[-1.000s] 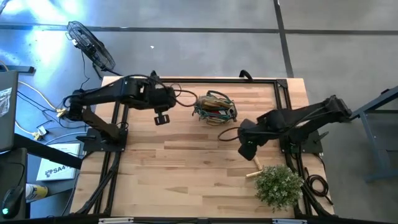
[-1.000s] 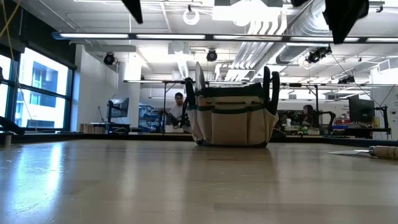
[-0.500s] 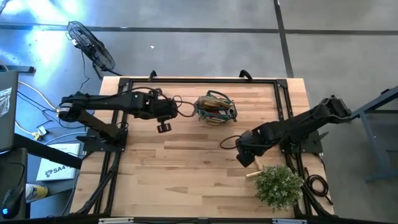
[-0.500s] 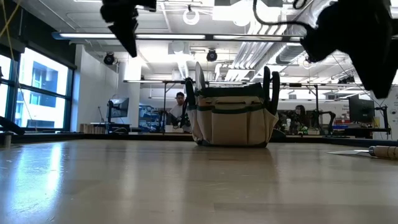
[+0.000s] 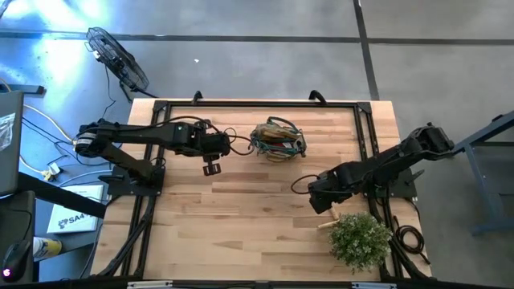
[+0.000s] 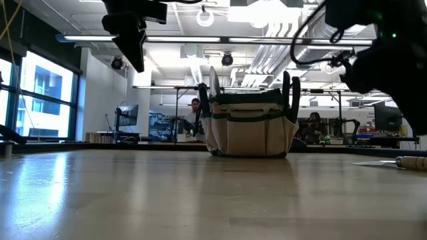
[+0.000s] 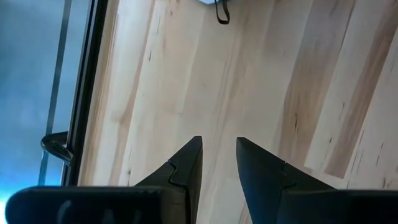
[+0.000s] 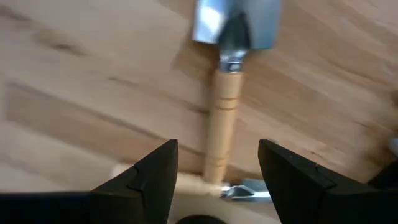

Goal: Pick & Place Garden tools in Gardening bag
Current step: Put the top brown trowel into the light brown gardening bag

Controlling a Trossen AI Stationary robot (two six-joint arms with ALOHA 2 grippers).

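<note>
High view: bag [image 5: 277, 138] sits at the table's [image 5: 241, 217] far middle, its carrying handles sticking out. Right gripper [image 5: 320, 201] hangs low just beside the plant [image 5: 360, 239], over a trowel's handle end [image 5: 324, 225]. Left gripper [image 5: 212, 168] waits near the bag, over bare wood.

Low view: bag [image 6: 250, 131] upright, soft-sided, its own carrying handles sticking up. Trowel [image 6: 400, 162] lies flat at the table's edge.

Left wrist view: fingers [image 7: 186, 168] a little apart, holding nothing.

Right wrist view: fingers [image 8: 149, 174] wide apart, straddling the trowel's wooden handle [image 8: 222, 124], blade [image 8: 236, 25] beyond. A second handle seems to lie crosswise beneath.

Judgement: trowel is stiff, light, blade-heavy; the round handle may roll, the metal is slick. Best grip is mid-handle near the ferrule, across the grain.
</note>
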